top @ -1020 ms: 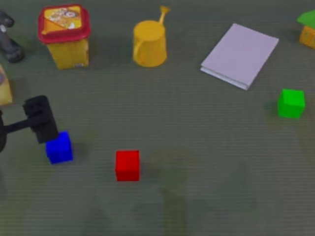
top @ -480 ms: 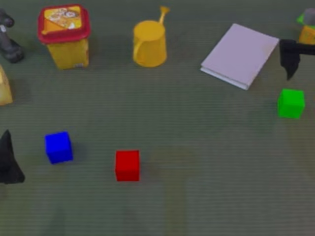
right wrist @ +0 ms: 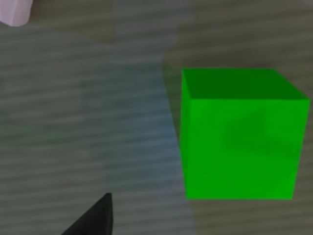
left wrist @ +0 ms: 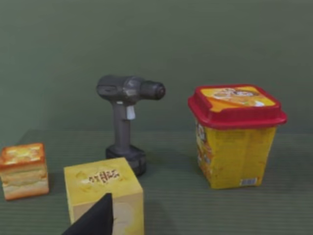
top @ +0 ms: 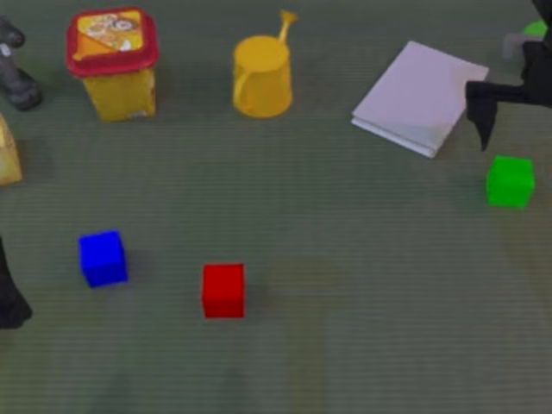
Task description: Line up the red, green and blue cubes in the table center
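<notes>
The blue cube (top: 103, 257) rests at the left and the red cube (top: 223, 290) a little right of it, just left of the table center (top: 302, 280). Far right stands the green cube (top: 510, 181), which fills the right wrist view (right wrist: 242, 134). My right gripper (top: 485, 116) hovers over the book's edge, just beyond and slightly left of the green cube, open and holding nothing; one dark fingertip (right wrist: 98, 218) shows. My left gripper (top: 10, 302) sits at the left table edge, apart from the blue cube, open and empty, with one fingertip (left wrist: 95, 220) in view.
Along the back stand a red-lidded yellow tub (top: 112, 60), a yellow cup (top: 261, 76) and a lilac book (top: 420, 97). A grey drill (top: 15, 69) and a yellow box (top: 5, 155) lie at the far left. The right arm partly hides the green-topped block (top: 536, 28).
My left gripper has left the blue cube and drawn back to the left edge. My right arm has come in from the right and moved left, above the green cube.
</notes>
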Controlling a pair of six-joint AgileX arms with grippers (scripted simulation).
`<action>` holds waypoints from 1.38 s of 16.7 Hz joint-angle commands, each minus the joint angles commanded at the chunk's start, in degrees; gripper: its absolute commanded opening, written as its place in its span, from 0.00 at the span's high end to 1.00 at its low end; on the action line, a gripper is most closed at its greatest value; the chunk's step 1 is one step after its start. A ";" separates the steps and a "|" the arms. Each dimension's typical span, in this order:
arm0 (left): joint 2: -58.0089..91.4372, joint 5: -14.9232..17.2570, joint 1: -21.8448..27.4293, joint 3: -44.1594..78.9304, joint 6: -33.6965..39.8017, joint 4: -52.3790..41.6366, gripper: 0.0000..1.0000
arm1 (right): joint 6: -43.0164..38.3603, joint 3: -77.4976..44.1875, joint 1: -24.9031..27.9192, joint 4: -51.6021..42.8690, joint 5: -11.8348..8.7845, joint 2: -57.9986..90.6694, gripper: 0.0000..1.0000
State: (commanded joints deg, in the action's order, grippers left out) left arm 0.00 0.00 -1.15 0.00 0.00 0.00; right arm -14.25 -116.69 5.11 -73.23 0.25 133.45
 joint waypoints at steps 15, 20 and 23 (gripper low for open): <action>0.00 0.00 0.00 0.00 0.00 0.00 0.00 | -0.12 11.53 0.08 15.49 0.04 3.95 0.00; 0.00 0.00 0.00 0.00 0.00 0.00 0.00 | -0.12 11.53 0.08 15.49 0.04 3.95 0.15; 0.00 0.00 0.00 0.00 0.00 0.00 0.00 | -0.12 11.53 0.08 15.49 0.04 3.95 0.38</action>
State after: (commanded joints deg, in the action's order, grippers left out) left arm 0.00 0.00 -1.15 0.00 0.00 0.00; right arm -14.37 -105.16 5.19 -57.75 0.30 137.41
